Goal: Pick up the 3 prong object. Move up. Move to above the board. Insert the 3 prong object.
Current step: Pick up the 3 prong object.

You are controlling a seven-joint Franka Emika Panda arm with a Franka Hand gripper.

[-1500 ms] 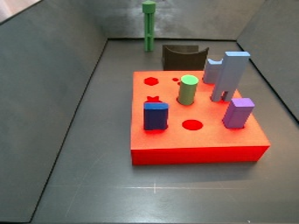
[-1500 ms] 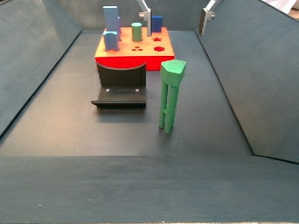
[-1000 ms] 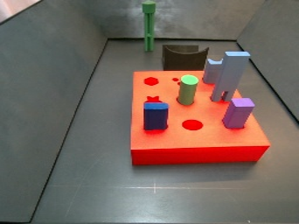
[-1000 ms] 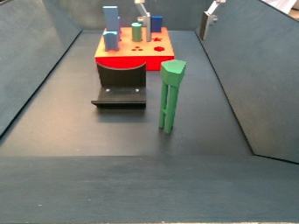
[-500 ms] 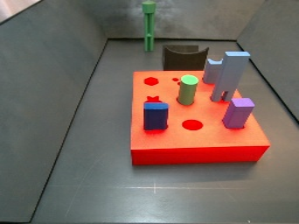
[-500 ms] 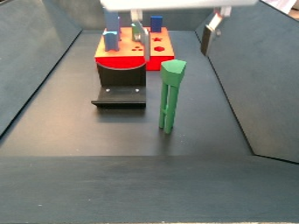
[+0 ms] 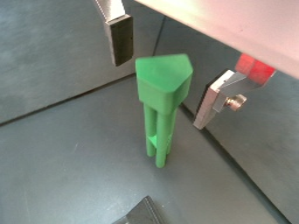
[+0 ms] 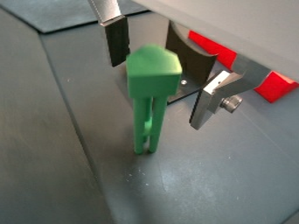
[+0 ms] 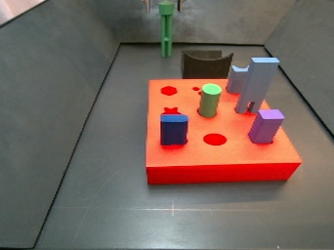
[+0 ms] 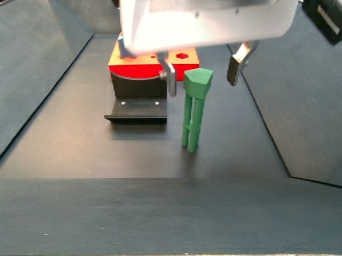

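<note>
floor point(image 9: 92, 166): board point(image 9: 222, 161), post point(image 10: 195, 110), fixture point(image 10: 139, 102)

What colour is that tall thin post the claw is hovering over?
Green. The 3 prong object shows best in a wrist view, standing between the open claw's fingers.

The gripper point(image 10: 202, 69) hangs over the top of the 3 prong object point(image 10: 195, 110), its fingers point(image 7: 119, 38) spread wide on either side, not touching it.

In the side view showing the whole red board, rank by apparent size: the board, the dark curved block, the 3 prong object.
1. the board, plainly largest.
2. the dark curved block.
3. the 3 prong object, taller but thinner and farthest away, so 2 versus 3 is unsure. The gripper flanks its top.
</note>
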